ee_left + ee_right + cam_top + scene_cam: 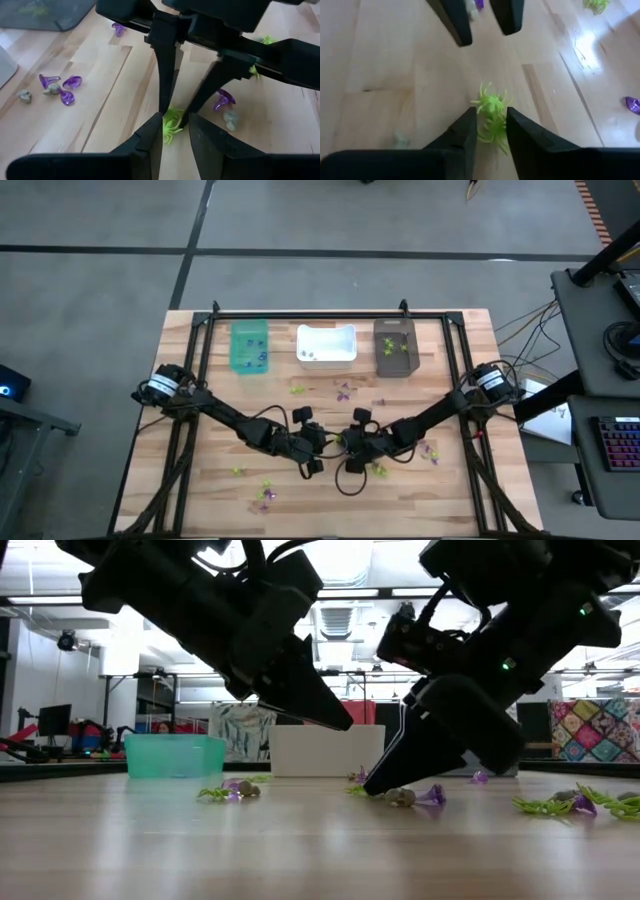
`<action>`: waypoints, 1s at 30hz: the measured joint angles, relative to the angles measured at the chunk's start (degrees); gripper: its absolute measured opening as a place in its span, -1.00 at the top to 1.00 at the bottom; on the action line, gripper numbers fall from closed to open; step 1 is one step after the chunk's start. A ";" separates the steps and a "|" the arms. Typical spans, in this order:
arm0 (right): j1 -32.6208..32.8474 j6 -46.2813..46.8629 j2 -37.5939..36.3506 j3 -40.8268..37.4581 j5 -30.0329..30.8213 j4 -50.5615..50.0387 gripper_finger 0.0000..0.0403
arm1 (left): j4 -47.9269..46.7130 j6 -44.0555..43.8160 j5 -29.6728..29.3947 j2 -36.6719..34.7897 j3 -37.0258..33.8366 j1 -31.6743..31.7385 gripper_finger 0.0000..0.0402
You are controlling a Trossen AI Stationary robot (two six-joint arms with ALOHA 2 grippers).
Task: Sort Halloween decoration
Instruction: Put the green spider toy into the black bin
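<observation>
The Halloween decoration is tiny purple, lime-green and grey trinkets strewn over the wooden table [200, 480]. One lime-green spider [492, 109] lies at the table's middle, and my right gripper [492, 131] is down on the table top [372, 788], shut on it. My left gripper [340, 723] hangs open just above and to the left of the spider, pointing at it with nothing between its fingers [456, 22]. In the high view the two grippers [325, 445] [345, 445] meet tip to tip. My right gripper pinches the lime-green spider's legs and body [491, 120] between its two fingertips [164, 107]. The fingers slant down from the table's right side. The spider lies flat on the table within the hold.
Teal [250, 348], white [326, 347] and dark brown [395, 348] bins stand in a row at the far edge. Purple and grey trinkets [62, 87] lie beyond the grippers, a purple and a grey one [225, 107] beside the spider, others [265, 495] near the front edge.
</observation>
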 joint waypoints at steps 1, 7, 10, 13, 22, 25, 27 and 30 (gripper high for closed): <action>-0.05 -0.03 0.00 0.00 0.00 0.01 0.66 | 0.00 0.00 0.00 0.00 0.00 0.00 0.61; 0.00 -0.16 -0.02 0.00 -0.13 0.17 0.94 | -0.03 0.02 0.00 0.00 0.00 0.00 0.61; 0.00 0.34 -0.23 0.00 -0.15 0.16 0.95 | -0.13 0.02 0.00 0.00 0.00 0.00 0.61; 0.00 1.04 -0.55 0.00 -0.15 0.15 0.96 | -0.15 0.02 0.00 0.00 0.00 0.00 0.61; -0.69 8.22 -1.80 0.00 -2.21 0.17 0.96 | -0.12 0.26 -0.26 -0.77 0.00 -0.09 0.61; -1.34 11.48 -2.48 0.00 -3.17 0.09 0.96 | -0.13 0.78 -0.38 -1.63 0.00 -0.10 0.61; -1.54 12.19 -3.20 0.00 -3.20 0.13 0.96 | -0.59 1.06 -0.39 -2.49 0.00 -0.24 0.61; -1.53 11.83 -4.88 0.00 -4.42 0.12 0.96 | -2.14 2.18 -0.44 -4.62 0.00 -0.95 0.61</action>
